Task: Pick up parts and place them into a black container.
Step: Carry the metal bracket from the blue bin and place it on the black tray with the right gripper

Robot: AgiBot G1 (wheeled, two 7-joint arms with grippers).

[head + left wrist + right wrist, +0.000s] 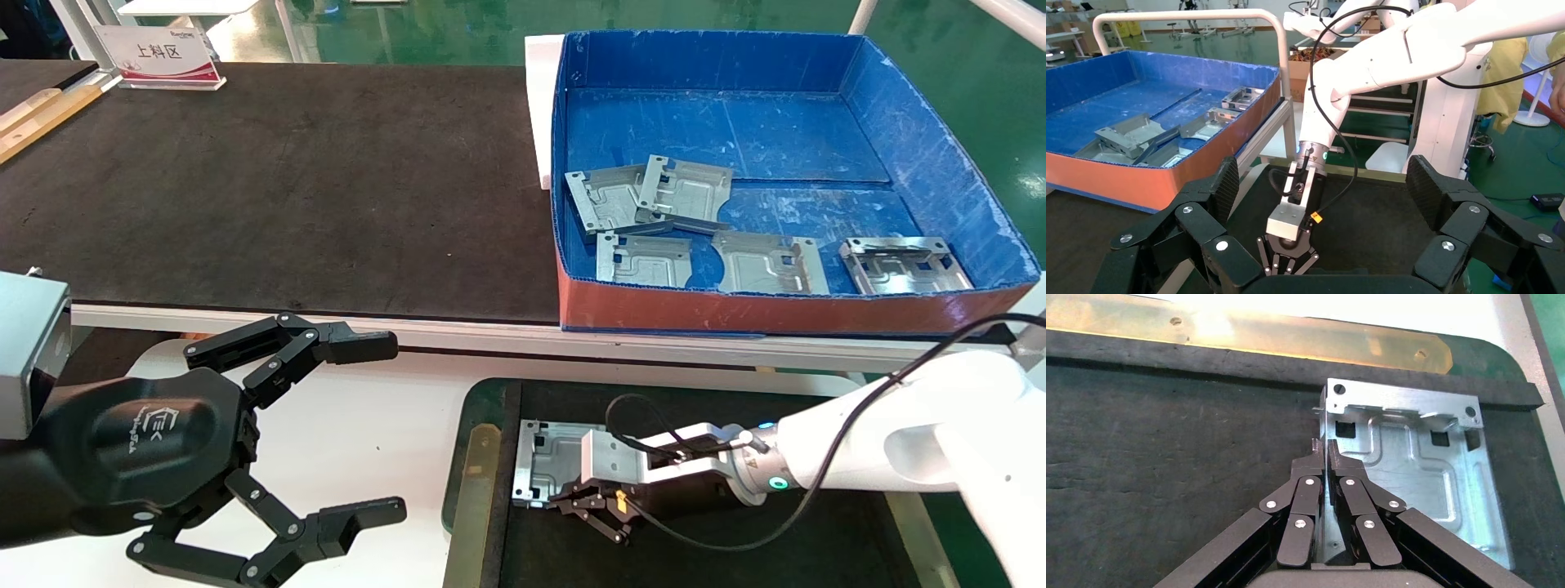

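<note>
I have the right gripper (572, 495) low over the black container (817, 523), its fingers (1333, 471) pressed together on one raised edge of a metal part (1413, 478). The plate lies flat on the container's matte floor, in the corner by the brass strip (1248, 340), stretching off to one side of the fingertips. My left gripper (359, 433) hangs off to the left, jaws spread wide, holding nothing. Five more parts (645, 260) sit in the blue box (940, 163)
</note>
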